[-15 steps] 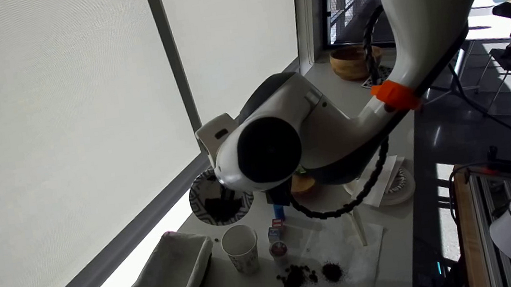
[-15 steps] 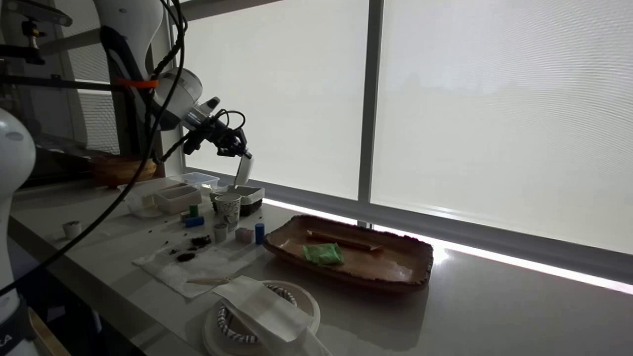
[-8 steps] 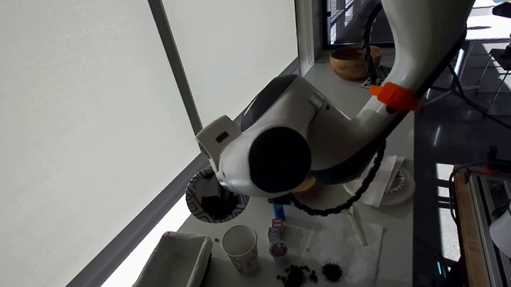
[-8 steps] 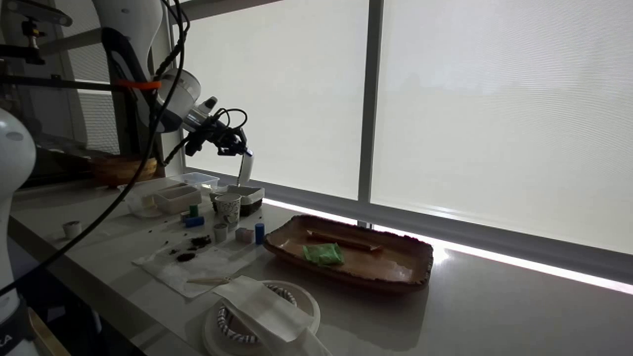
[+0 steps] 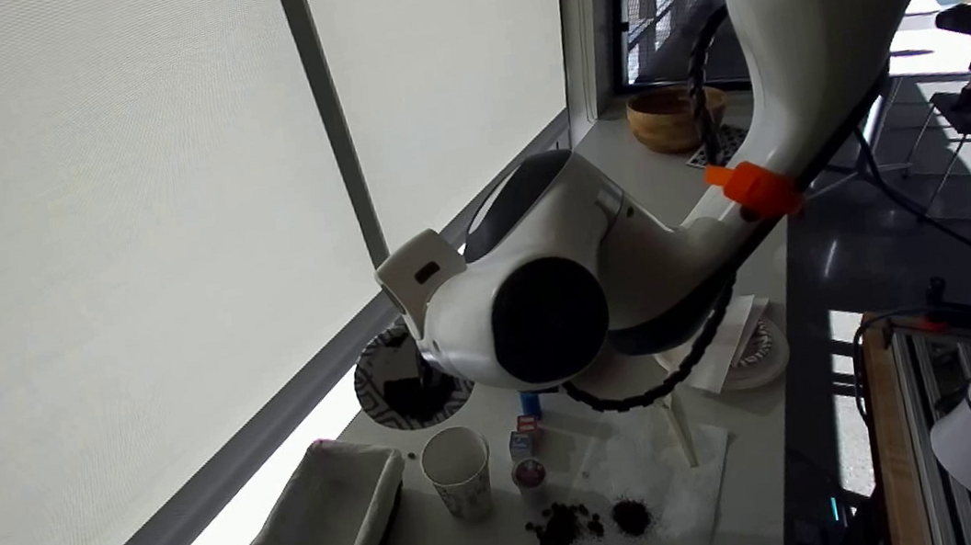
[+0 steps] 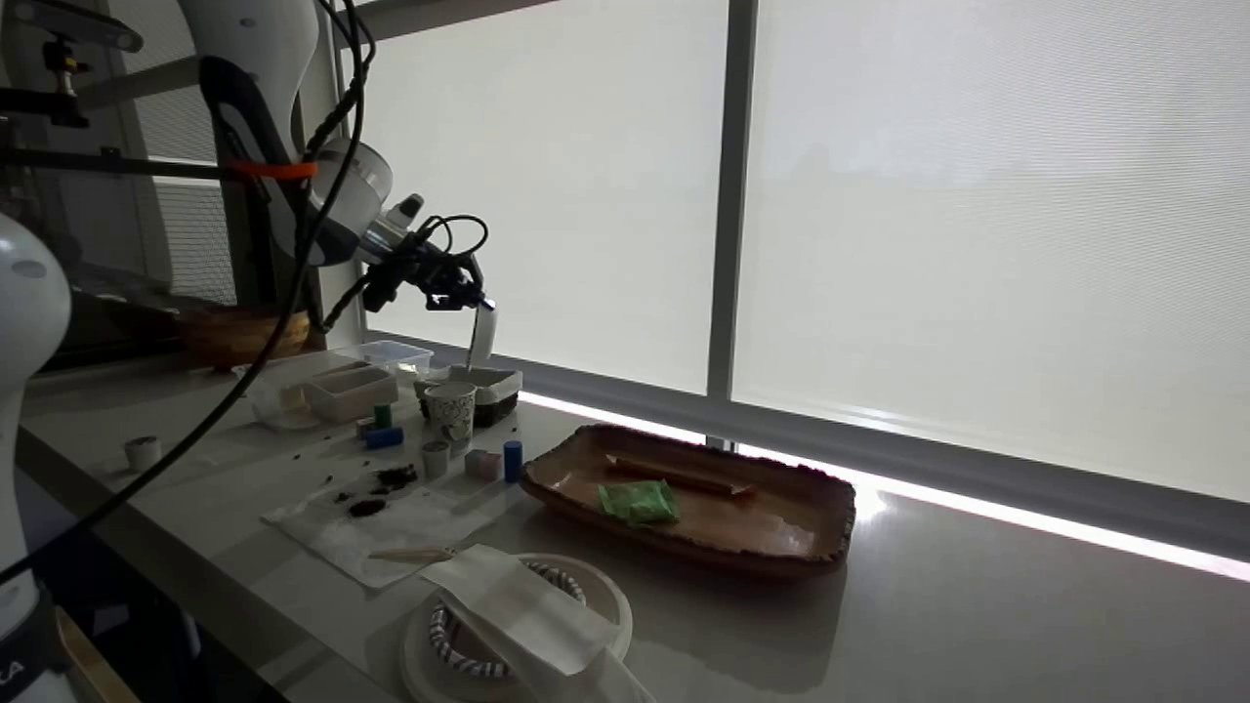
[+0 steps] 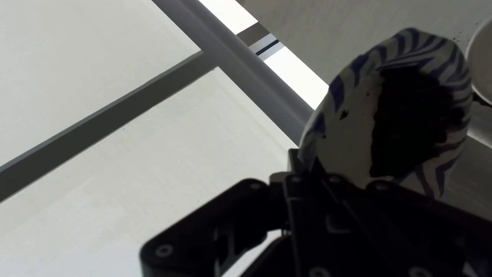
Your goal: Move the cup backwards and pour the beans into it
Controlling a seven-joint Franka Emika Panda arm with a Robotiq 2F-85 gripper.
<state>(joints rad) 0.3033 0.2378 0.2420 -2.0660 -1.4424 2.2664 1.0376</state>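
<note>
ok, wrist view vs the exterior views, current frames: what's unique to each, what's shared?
Only the wrist view: screws on the gripper, and separate dark specks inside the patterned bowl.

Only the exterior views, both of them: the orange arm band, a wooden bowl, a white paper sheet with dark heaps on it.

Shared: the tilted patterned bowl and the window shade, in all three; the beans in that bowl, in the wrist view and an exterior view. Printed cup: both exterior views; a pale round shape at the wrist view's edge may be it.
</note>
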